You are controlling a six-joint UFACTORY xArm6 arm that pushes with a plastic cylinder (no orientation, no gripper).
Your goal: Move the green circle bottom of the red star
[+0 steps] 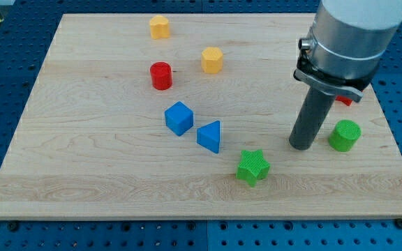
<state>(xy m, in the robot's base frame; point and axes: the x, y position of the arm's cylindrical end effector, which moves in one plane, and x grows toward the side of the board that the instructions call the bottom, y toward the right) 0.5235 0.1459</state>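
The green circle [345, 135] is a short green cylinder near the board's right edge. My tip [301, 146] rests on the board just to its left, with a small gap between them. Only a small red sliver of the red star [345, 100] shows at the right, above the green circle; the arm's grey body hides most of it. Its shape cannot be made out.
A green star [252, 167] lies left and below my tip. A blue triangle [210, 136] and blue cube [179, 118] sit mid-board. A red cylinder [161, 75] and two yellow blocks [212, 60] [160, 26] lie toward the top. The wooden board [82, 160] sits on a blue table.
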